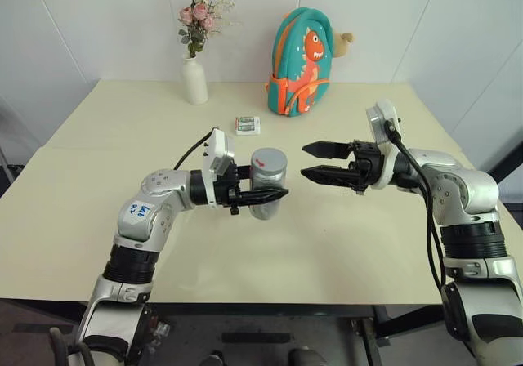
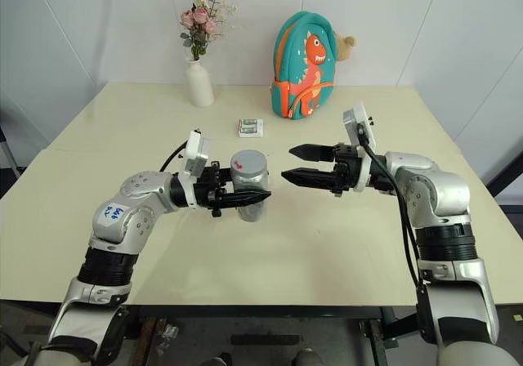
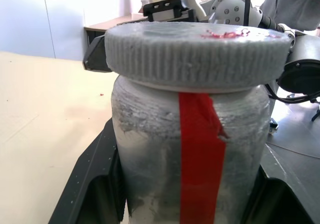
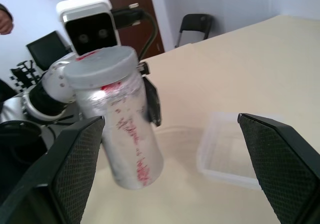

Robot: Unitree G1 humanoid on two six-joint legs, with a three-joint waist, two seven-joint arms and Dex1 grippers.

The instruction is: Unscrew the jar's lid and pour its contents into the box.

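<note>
**Jar held above the table, lid on, right gripper spread beside it**

Jar (image 1: 267, 188) sat clamped in the left gripper (image 1: 260, 196), lifted clear of the cream table (image 1: 98, 186) near the middle of it. The black fingers (image 3: 95, 184) pressed on either side of the body, below the cap, as the left wrist view showed. The lid (image 1: 269, 158), grey with a ribbed edge and a small red mark on top, was seated on the jar. A red strip ran down the frosted, smeared side of the jar in the left wrist view; red lettering showed on it in the right wrist view. Whatever was inside could not be made out.

The right gripper (image 1: 319, 161) pointed at the lid from the robot's right, level with it, its two fingers spread wide with nothing between them. A short gap separated their tips from the lid.

The box (image 4: 227, 149), shallow and clear, lay on the table beyond and below the jar in the right wrist view; in the head views it could not be picked out.

Towards the far edge of the table stood a white vase (image 1: 194, 78) with pink flowers (image 1: 198, 15), and to its right a teal backpack (image 1: 299, 62) with an orange dinosaur. A small white-and-green pack (image 1: 248, 124) lay between them and the jar.
</note>
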